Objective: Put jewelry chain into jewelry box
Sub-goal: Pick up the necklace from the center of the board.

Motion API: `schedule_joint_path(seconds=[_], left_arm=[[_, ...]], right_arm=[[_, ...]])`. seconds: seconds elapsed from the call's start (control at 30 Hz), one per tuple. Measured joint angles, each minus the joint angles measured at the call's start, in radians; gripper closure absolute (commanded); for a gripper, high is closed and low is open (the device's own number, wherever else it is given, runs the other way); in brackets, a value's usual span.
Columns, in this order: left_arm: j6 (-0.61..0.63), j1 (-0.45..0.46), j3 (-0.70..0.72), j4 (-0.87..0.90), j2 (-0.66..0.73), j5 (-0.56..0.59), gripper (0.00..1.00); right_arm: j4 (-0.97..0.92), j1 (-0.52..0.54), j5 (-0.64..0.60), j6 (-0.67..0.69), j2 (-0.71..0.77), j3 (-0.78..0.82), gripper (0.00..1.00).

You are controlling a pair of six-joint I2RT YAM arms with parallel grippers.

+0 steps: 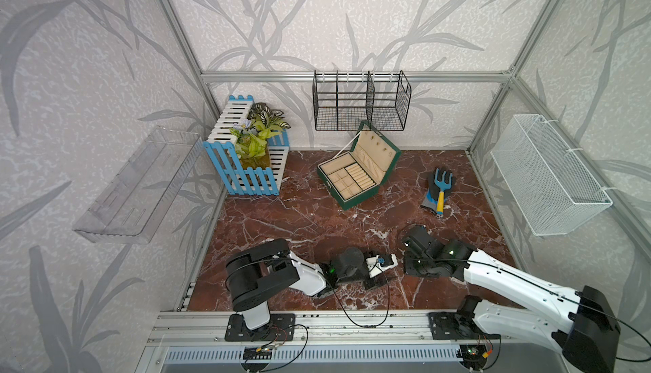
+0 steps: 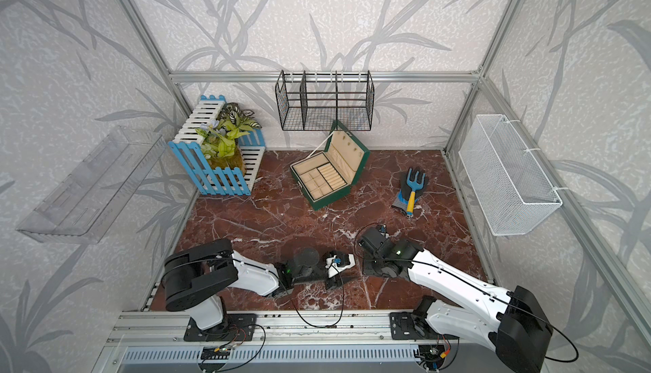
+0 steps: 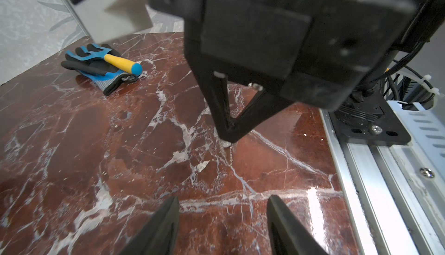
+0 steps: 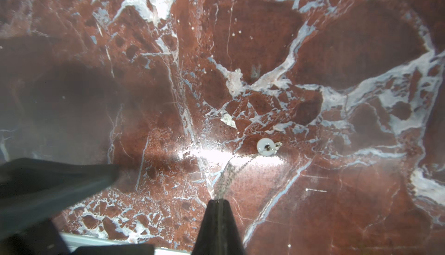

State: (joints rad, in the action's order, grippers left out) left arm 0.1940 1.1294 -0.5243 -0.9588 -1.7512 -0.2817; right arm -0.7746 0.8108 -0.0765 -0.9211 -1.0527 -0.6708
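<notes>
right wrist view: right gripper [image 4: 218, 202] has its tips pressed together, pinching the jewelry chain [image 4: 226, 176]. the strands run from the tips down to the red marble table [image 4: 361, 49], and a white ring pendant [image 4: 261, 145] on the chain lies flat on the marble just beyond. left wrist view: same pinch seen from the side, right gripper [image 3: 228, 138] pointing down at the table, a short bit of chain [image 3: 230, 156] showing below its tips. left gripper [image 3: 223, 198] sits low facing it, fingers spread over bare marble, apart from the chain. both top views: chain too thin to make out, and both arms reach in at the front of the table with wrists near each other. jewelry box [image 1: 355, 177] is open toward the back centre, lid raised, beige lining showing, well apart from both grippers. a glove [image 1: 428, 199] with a blue hand rake [image 1: 439, 180] on it lies right of the box. black wire basket [image 1: 361, 101] hangs on the back wall above the box, and a fence planter [image 1: 246, 163] stands in the back left corner.
</notes>
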Motion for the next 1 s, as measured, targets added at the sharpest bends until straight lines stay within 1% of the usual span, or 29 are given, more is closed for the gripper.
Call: schedule_joint_path(seconds=[0.2,0.37,0.53,0.87,0.93,1.0], left_arm=[[0.005,0.01,-0.063,-0.017,-0.079,-0.035,0.5],[-0.007,0.01,-0.092,-0.045,-0.121,-0.054,0.58],[-0.022,0.01,-0.109,-0.079,-0.149,-0.061,0.62],[-0.064,0.007,-0.178,-0.14,-0.204,-0.065,0.69],[-0.071,0.006,-0.187,-0.145,-0.215,-0.068,0.69],[-0.075,0.006,-0.195,-0.15,-0.225,-0.072,0.66]], right_arm=[[0.001,-0.018,0.02,0.01,0.019,0.0,1.0],[0.004,-0.035,0.04,0.013,0.021,0.0,1.0],[0.003,-0.054,0.055,0.014,0.027,0.0,1.0],[-0.01,-0.092,0.085,0.014,0.05,0.0,1.0],[-0.016,-0.099,0.085,0.013,0.053,-0.001,1.0],[-0.021,-0.105,0.085,0.012,0.055,-0.001,1.0]])
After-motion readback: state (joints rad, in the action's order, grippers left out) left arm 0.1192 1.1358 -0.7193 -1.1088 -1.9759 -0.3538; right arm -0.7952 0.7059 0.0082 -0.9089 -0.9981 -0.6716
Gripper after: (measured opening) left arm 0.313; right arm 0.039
